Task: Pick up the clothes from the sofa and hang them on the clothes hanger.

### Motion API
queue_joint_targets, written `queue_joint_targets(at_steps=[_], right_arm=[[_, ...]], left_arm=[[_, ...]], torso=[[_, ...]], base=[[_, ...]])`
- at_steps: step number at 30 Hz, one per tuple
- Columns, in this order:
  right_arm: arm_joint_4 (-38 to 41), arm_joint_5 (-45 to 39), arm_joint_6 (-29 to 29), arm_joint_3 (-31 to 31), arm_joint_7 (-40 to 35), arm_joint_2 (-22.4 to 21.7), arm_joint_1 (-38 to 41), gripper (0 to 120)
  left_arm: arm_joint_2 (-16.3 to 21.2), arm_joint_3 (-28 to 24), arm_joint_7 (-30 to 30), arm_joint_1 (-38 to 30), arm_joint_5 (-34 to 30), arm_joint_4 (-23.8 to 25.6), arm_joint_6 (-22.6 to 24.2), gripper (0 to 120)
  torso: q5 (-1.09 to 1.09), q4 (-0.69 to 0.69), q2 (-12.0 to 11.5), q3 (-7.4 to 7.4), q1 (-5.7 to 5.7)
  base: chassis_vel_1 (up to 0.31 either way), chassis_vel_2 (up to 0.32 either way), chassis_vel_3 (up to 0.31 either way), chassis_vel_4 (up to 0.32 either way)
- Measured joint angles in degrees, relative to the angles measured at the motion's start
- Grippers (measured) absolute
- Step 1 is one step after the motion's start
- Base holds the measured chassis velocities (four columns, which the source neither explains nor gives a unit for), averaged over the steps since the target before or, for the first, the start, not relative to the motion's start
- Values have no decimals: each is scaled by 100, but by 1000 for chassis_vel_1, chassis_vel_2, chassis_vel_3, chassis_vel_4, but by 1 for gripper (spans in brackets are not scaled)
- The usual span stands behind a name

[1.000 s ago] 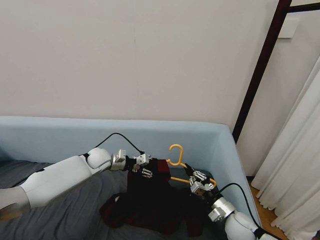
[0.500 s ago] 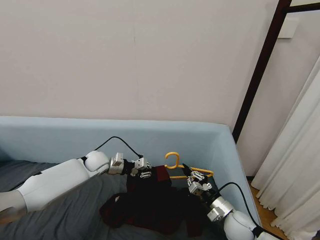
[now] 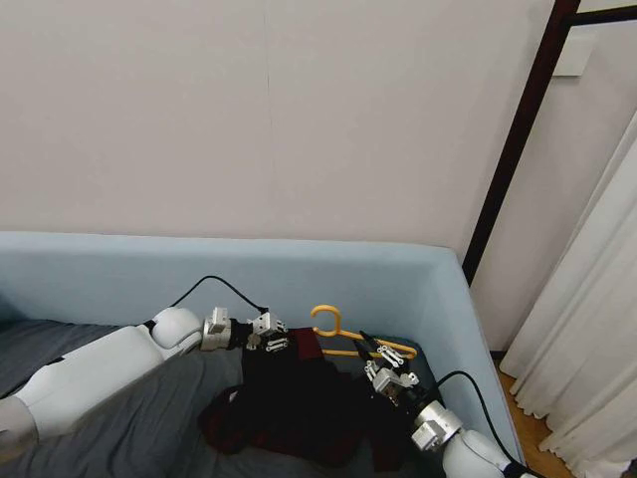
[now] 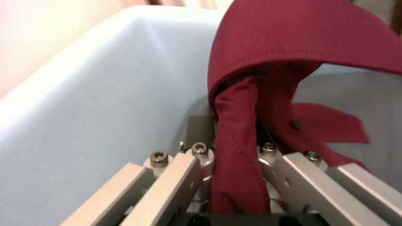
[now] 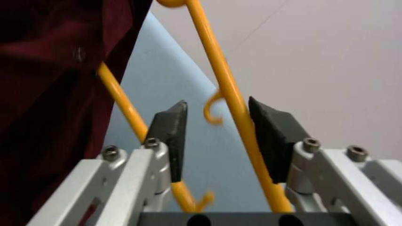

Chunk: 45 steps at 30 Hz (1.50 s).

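Over the last second both arms have drawn toward the robot's left, and the orange hanger now rides lower, its hook closer to the sofa back than before, and the dark red shirt has sagged with it. The left gripper is clamped shut on a fold of the shirt's collar, the cloth pinched between its fingers and looping up just past their tips. The right gripper sits at the hanger's far end with its jaws apart: one thin orange bar runs between the pads, close against one of them, and a second bar passes outside the other finger, so it straddles the hanger rather than pinching it. The hanger lies between the two grippers, its near shoulder tucked at the collar the left one holds. This looks like the threading step under way, not yet finished, with the shirt's body mostly heaped below both grippers. The only thing acting as a holder is the sofa itself, whose blue walled corner and grey seat cradle that heap.
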<state>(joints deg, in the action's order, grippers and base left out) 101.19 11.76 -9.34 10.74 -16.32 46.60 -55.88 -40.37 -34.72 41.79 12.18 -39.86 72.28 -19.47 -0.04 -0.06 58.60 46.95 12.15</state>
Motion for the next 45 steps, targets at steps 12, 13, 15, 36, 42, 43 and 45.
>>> queue_joint_targets(at_steps=[12, 13, 15, 36, 42, 43, 45], right_arm=[[65, -1738, 292, -86, 472, -163, -524, 85], [65, -1738, 292, -86, 472, -163, -524, 85], [-4, -2590, 565, 85, 666, -144, -382, 94], [-2633, -6371, 2697, 893, 1865, 1441, 1898, 100], [-3362, -6214, 2734, 792, 2142, 1793, 2018, 97], [-3362, -6214, 2734, 792, 2142, 1793, 2018, 97], [-3544, -6186, 2747, 793, 2171, 1864, 2060, 88]], left_arm=[[55, 730, -139, 843, -6, -234, -211, 1], [55, 730, -139, 843, -6, -234, -211, 1], [71, 743, -136, 903, -29, -241, -266, 1], [212, 1025, 295, 1467, -268, -172, -505, 1], [330, 1018, 443, 1372, -178, -209, -533, 1], [330, 1018, 443, 1372, -178, -209, -533, 1], [358, 1017, 460, 1366, -167, -183, -533, 1]], torso=[[-2, -1, 0, 0, 0], [-2, -1, 0, 0, 0], [-1, -2, 0, 0, 0], [-2, 0, 0, 1, 1], [-1, -1, -1, 1, 1], [-1, -1, -1, 1, 1], [-1, -1, -1, 1, 1]], base=[[0, 0, 0, 0], [0, 0, 0, 0], [0, 0, 0, 0], [0, 0, 0, 0], [0, 0, 0, 0], [0, 0, 0, 0], [0, 0, 0, 0]])
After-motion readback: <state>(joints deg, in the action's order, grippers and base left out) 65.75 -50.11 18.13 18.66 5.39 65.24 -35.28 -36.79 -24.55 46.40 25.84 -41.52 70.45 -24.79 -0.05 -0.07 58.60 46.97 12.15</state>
